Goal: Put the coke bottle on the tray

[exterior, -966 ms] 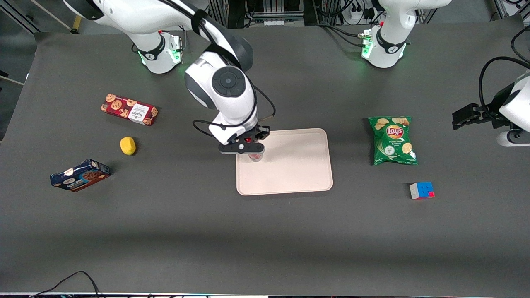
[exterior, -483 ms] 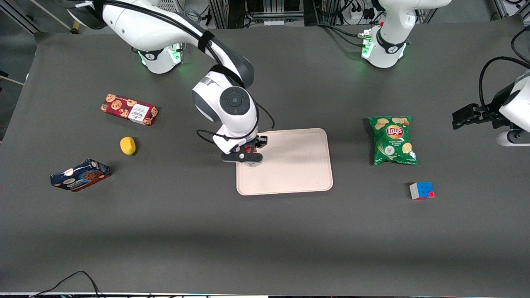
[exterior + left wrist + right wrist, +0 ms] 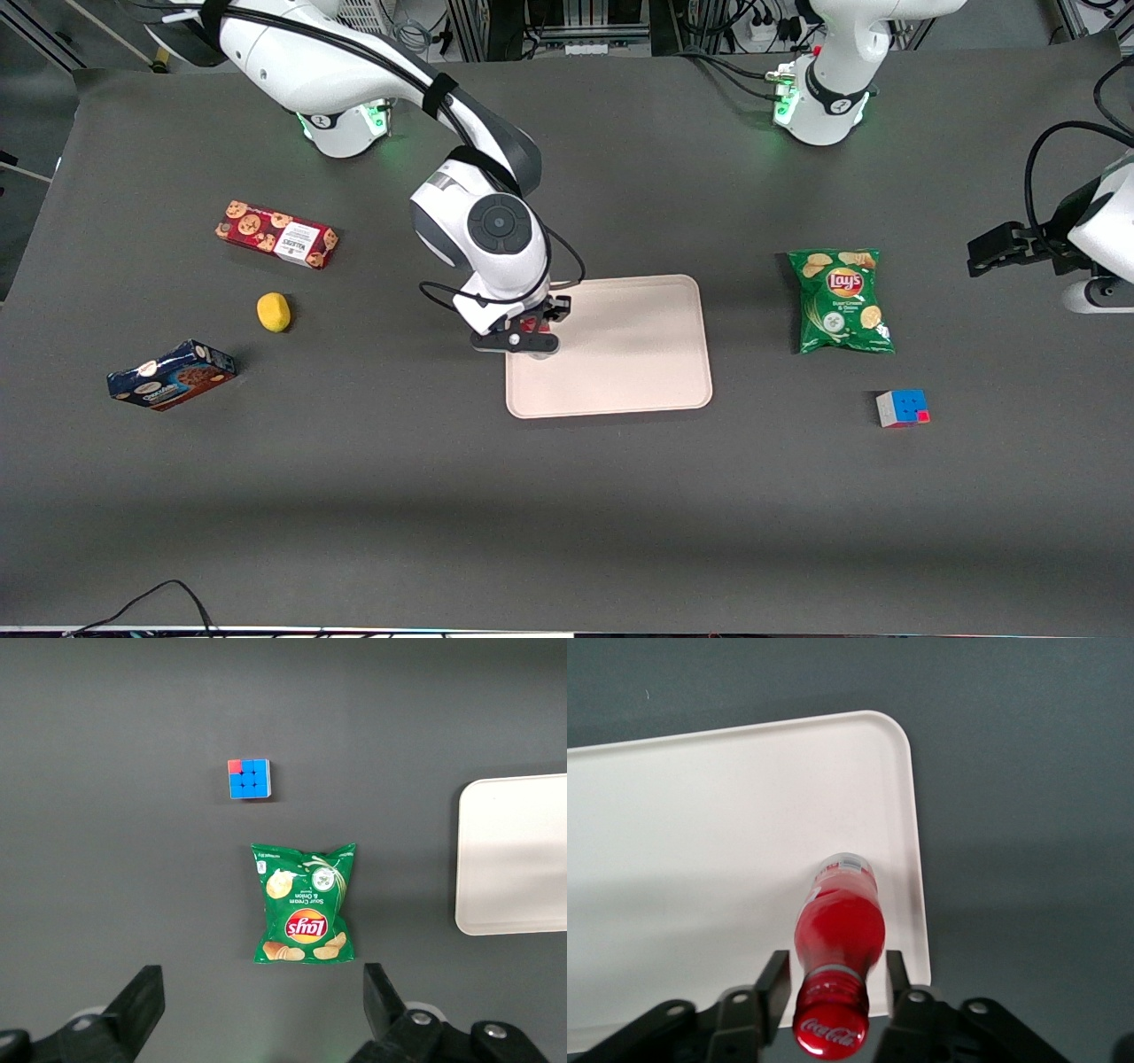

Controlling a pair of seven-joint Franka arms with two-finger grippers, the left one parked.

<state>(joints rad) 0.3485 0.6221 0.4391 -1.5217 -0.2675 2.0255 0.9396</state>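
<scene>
The coke bottle (image 3: 840,926), clear with a red cap and red label, stands upright at the edge of the pale tray (image 3: 700,815) that lies toward the working arm's end, close to one rounded corner. My gripper (image 3: 837,961) is opening around the coke bottle, with one black finger on each side of the neck. In the front view the gripper (image 3: 530,342) hangs low over that same edge of the tray (image 3: 638,354), and the wrist hides nearly all of the bottle. The bottle's base rests on the tray.
Toward the working arm's end lie a red cookie box (image 3: 276,234), a lemon (image 3: 274,312) and a blue cookie box (image 3: 171,375). Toward the parked arm's end lie a green Lay's bag (image 3: 840,300) and a colour cube (image 3: 903,408).
My gripper has come down with the bottle and shifted slightly nearer the front camera, toward the tray's edge. The other objects have not moved.
</scene>
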